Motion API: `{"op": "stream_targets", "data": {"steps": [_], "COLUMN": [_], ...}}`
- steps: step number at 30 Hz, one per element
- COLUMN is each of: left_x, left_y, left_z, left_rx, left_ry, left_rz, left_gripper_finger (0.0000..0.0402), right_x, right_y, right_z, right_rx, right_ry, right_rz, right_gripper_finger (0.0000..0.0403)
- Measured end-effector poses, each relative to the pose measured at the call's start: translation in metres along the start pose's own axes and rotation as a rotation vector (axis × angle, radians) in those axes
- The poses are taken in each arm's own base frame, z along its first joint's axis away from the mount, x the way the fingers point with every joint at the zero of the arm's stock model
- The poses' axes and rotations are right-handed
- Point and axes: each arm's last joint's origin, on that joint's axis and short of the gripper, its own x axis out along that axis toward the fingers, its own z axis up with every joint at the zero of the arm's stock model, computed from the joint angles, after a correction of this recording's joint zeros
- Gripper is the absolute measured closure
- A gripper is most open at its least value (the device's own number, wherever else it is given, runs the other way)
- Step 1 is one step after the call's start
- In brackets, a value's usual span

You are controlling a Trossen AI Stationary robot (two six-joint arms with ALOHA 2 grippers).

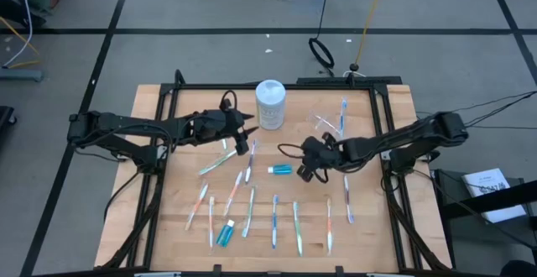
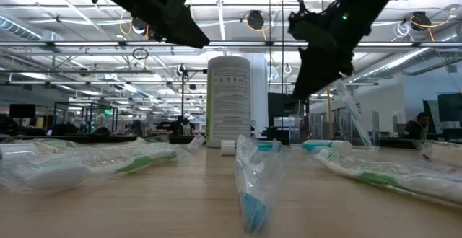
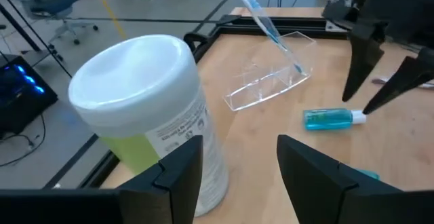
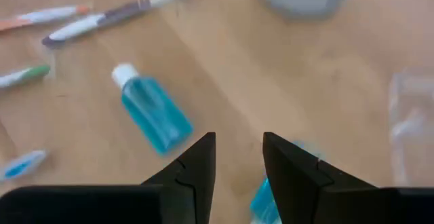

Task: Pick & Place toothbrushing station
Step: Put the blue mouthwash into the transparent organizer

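Teal liquid fills a small bottle point(image 1: 280, 169) that lies flat on the wooden counter point(image 1: 369, 235), just beside the right end effector point(image 1: 307, 170), which is held above it with fingers parted and nothing between them. A clear plastic cup point(image 1: 329, 122) with one blue toothbrush point(image 1: 342, 116) in it is seen behind that end effector, toward the far edge. The left end effector point(image 1: 249, 133) is held open and empty beside the white canister point(image 1: 270, 105). Wrapped toothbrushes point(image 1: 274, 222) are spread across the near half of the counter.
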Motion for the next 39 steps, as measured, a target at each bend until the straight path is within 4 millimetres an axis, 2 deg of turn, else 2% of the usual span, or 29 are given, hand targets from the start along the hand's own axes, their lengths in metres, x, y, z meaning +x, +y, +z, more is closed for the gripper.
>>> {"op": "stream_targets", "data": {"steps": [5, 11, 23, 32, 39], "left_x": [0.000, 0.000, 0.000, 0.000, 0.001], "left_y": [0.000, 0.001, 0.002, 0.004, 0.005], "left_z": [0.000, 0.000, 0.009, 0.011, 0.011], "left_rx": [-0.017, -0.022, 0.007, 0.017, 0.015], "left_ry": [0.000, -0.001, -0.087, -0.106, -0.108], "left_rz": [-0.001, 0.001, 0.010, 0.019, 0.023], "left_gripper_finger": [0.0206, 0.0206, 0.0206, 0.0206, 0.0206], "right_x": [-0.002, -0.007, 0.025, 0.032, 0.036], "right_y": [0.005, 0.005, -0.023, -0.028, -0.027], "right_z": [-0.017, -0.033, -0.070, -0.083, -0.086], "right_rx": [-0.023, 0.086, 0.174, 0.210, 0.156], "right_ry": [0.078, 0.138, 0.042, 0.020, -0.014], "right_rz": [-0.022, -0.089, -0.115, -0.066, 0.025], "right_gripper_finger": [0.0289, 0.0289, 0.0293, 0.0315, 0.0295]}}
